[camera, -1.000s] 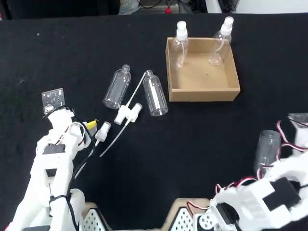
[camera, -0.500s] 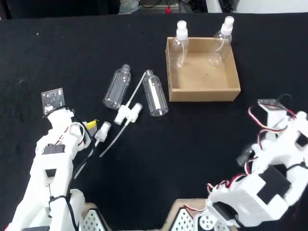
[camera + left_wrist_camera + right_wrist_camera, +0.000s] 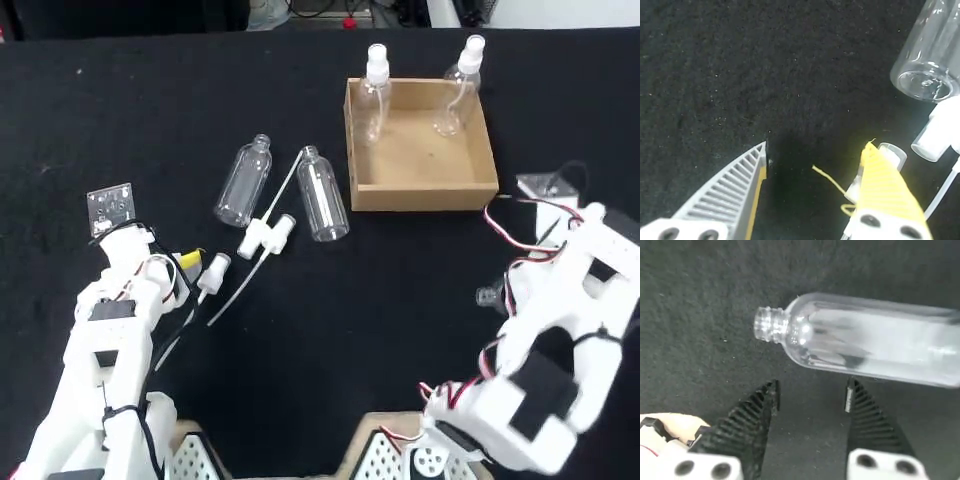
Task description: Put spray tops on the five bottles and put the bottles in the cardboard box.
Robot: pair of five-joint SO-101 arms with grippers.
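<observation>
Two clear bottles (image 3: 243, 180) (image 3: 322, 194) lie uncapped left of the cardboard box (image 3: 420, 192). Inside the box stand two bottles with spray tops (image 3: 376, 88) (image 3: 459, 88). Loose spray tops (image 3: 266, 235) lie below the lying bottles. My left gripper (image 3: 815, 156) is open, its yellow finger beside another spray top (image 3: 891, 152) (image 3: 215, 268). A fifth uncapped bottle (image 3: 870, 342) lies on the cloth. My right gripper (image 3: 811, 389) hangs open just short of it. The right arm (image 3: 560, 290) covers it from above except for the neck (image 3: 488, 296).
Black cloth covers the whole table (image 3: 120, 100). A long dip tube (image 3: 240, 280) trails from the spray tops toward the left arm (image 3: 115, 330). The base of a lying bottle (image 3: 927, 75) shows past the left gripper. The arm bases stand at the front edge.
The right arm has swung up from the lower right toward the box and now stands over the lying bottle. The left arm has not moved.
</observation>
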